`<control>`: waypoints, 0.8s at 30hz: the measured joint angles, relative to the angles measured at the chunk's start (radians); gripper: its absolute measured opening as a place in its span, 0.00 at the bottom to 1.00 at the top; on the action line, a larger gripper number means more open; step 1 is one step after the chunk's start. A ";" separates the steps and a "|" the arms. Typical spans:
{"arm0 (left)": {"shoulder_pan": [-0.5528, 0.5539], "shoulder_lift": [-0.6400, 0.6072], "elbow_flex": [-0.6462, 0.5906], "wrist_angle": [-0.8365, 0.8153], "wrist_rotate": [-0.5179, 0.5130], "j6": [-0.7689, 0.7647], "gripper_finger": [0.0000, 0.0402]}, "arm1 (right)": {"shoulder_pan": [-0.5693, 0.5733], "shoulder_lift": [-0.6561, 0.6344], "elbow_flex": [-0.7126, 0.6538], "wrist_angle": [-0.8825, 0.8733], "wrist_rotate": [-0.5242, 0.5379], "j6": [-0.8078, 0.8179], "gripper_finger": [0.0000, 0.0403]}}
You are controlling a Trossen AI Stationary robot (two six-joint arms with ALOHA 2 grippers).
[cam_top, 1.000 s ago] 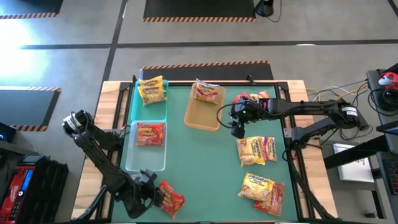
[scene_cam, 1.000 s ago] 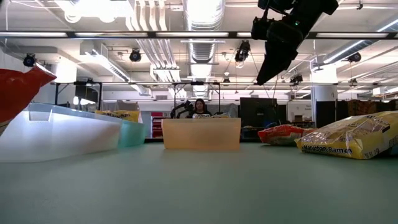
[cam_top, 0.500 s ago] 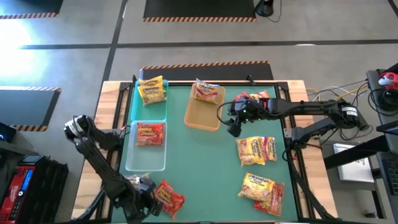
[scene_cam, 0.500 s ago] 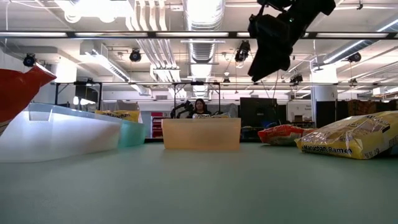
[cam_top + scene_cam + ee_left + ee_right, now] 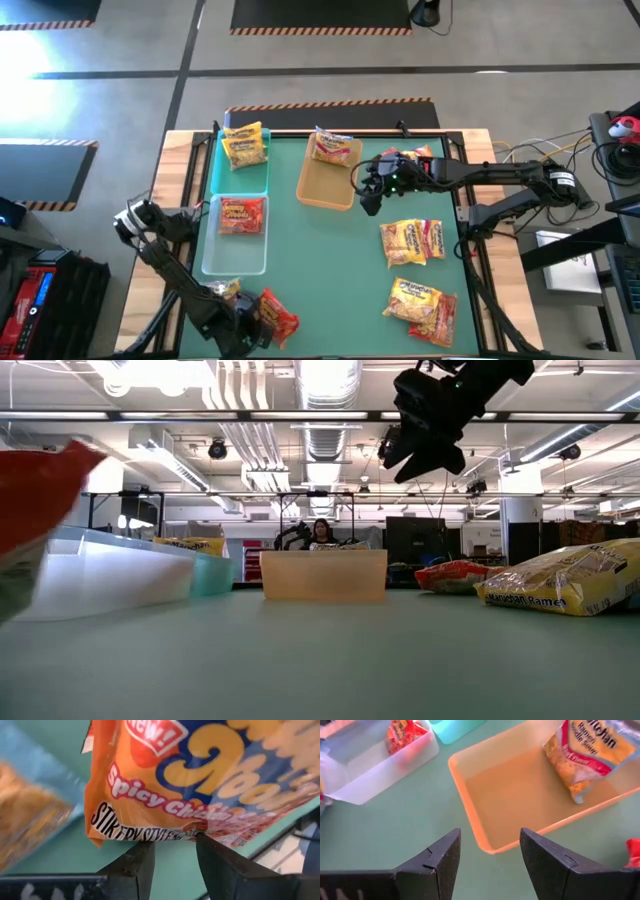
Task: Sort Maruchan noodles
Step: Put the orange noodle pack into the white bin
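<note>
Left gripper | you are reaching for the orange-red noodle packet, lower left of frame | clear tray lying just above it | right gripper hanging open, farther

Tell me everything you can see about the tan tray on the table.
The tan tray is a shallow rectangular tub of translucent orange-tan plastic with a raised rim. It stands flat on the green table, near the far edge, right of the teal tray. One yellow-and-red noodle packet lies in its far end; the rest is bare. The right gripper hovers beside its near right corner, jaws open, not touching it.
</note>
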 joint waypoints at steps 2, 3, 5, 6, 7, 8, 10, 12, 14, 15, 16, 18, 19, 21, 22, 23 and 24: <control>0.016 0.010 0.000 0.006 -0.026 0.009 0.30 | 0.000 0.000 0.000 0.003 -0.035 0.050 0.48; 0.023 0.014 0.000 0.009 -0.046 0.016 0.30 | 0.000 0.000 0.000 0.006 -0.046 0.071 0.48; 0.040 0.017 0.000 0.013 -0.087 0.046 0.29 | 0.000 0.004 0.000 0.011 -0.049 0.112 0.48; 0.051 0.017 0.000 0.013 -0.104 0.058 0.29 | 0.000 0.006 0.000 0.011 -0.053 0.132 0.48; 0.063 0.017 -0.001 0.010 -0.116 0.072 0.28 | 0.000 0.008 0.000 0.009 -0.062 0.154 0.48; 0.073 0.017 -0.002 0.008 -0.122 0.088 0.28 | 0.000 0.014 0.000 0.010 -0.073 0.172 0.48; 0.093 0.017 -0.002 0.009 -0.122 0.124 0.28 | 0.000 0.028 0.000 0.009 -0.111 0.204 0.48; 0.113 0.017 -0.002 0.009 -0.121 0.157 0.27 | 0.005 0.051 0.000 0.008 -0.153 0.226 0.48; 0.127 0.017 -0.002 0.010 -0.120 0.191 0.26 | 0.018 0.081 0.000 0.008 -0.190 0.245 0.48; 0.131 0.017 -0.002 0.011 -0.120 0.198 0.26 | 0.027 0.096 0.000 0.008 -0.209 0.257 0.48; 0.132 0.017 -0.002 0.014 -0.120 0.200 0.26 | 0.038 0.112 0.000 0.008 -0.230 0.265 0.48; 0.129 0.018 -0.003 0.036 -0.124 0.202 0.25 | 0.065 0.142 0.000 0.020 -0.268 0.270 0.48; 0.123 0.018 -0.003 0.056 -0.128 0.208 0.25 | 0.081 0.157 0.000 0.033 -0.279 0.274 0.48; 0.109 0.017 -0.003 0.107 -0.138 0.225 0.24 | 0.113 0.184 0.000 0.071 -0.285 0.277 0.48; 0.103 0.017 -0.003 0.129 -0.144 0.229 0.24 | 0.126 0.198 0.000 0.087 -0.286 0.276 0.48; 0.098 0.017 -0.003 0.148 -0.155 0.235 0.24 | 0.138 0.211 0.000 0.104 -0.286 0.276 0.48; 0.095 0.017 -0.003 0.161 -0.166 0.241 0.24 | 0.148 0.225 0.000 0.121 -0.285 0.276 0.48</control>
